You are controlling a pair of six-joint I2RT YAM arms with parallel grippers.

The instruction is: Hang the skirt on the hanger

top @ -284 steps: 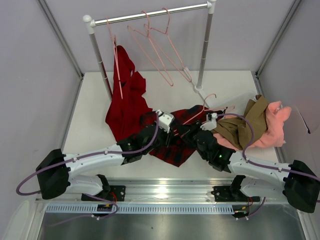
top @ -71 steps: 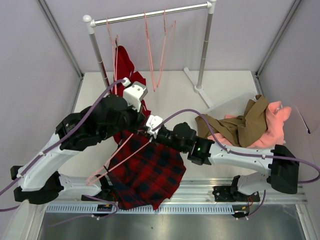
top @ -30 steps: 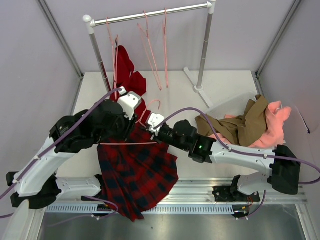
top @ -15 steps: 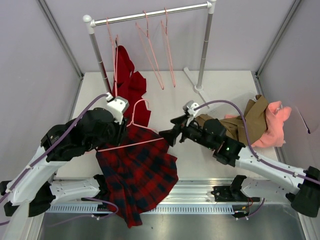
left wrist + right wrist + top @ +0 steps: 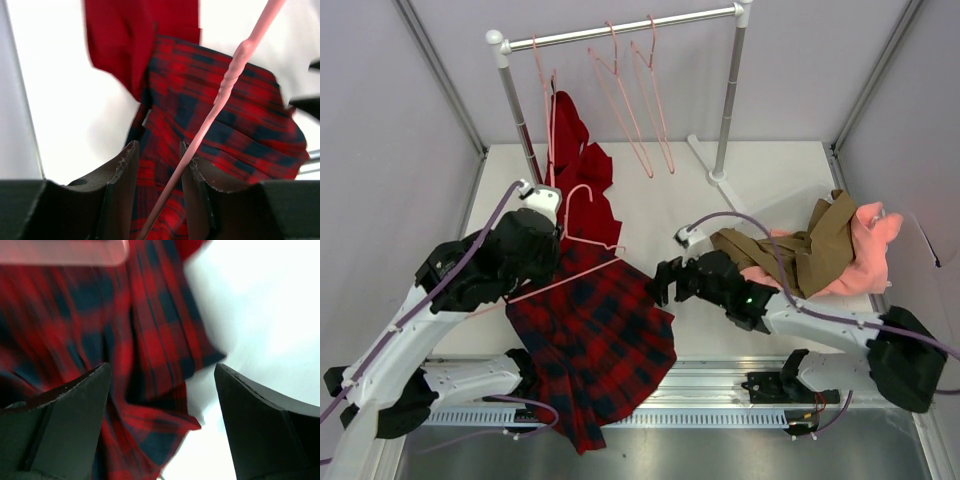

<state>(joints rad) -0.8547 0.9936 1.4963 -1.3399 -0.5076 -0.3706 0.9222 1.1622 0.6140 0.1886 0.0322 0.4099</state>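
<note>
1. The left gripper (image 5: 157, 150) is seen half-closed around the hanger (image 5: 225, 90). The pink rod runs up between the fingers and is pressed against the right-hand one.
2. A plain red garment (image 5: 582, 170) is hung at the left post of the rack (image 5: 690, 18), and its lower end is just behind the hanger.
3. The skirt (image 5: 600, 340) lies beneath the hanger at the front left of the table (image 5: 650, 200). It's fanned out, and its hem is hung past the near edge.
4. The right gripper (image 5: 162, 370) is spread wide open with nothing held. It's moving just beside the skirt's right edge, above the plaid.
5. A tan and pink clothes pile (image 5: 830, 250) is heaped far right.
</note>
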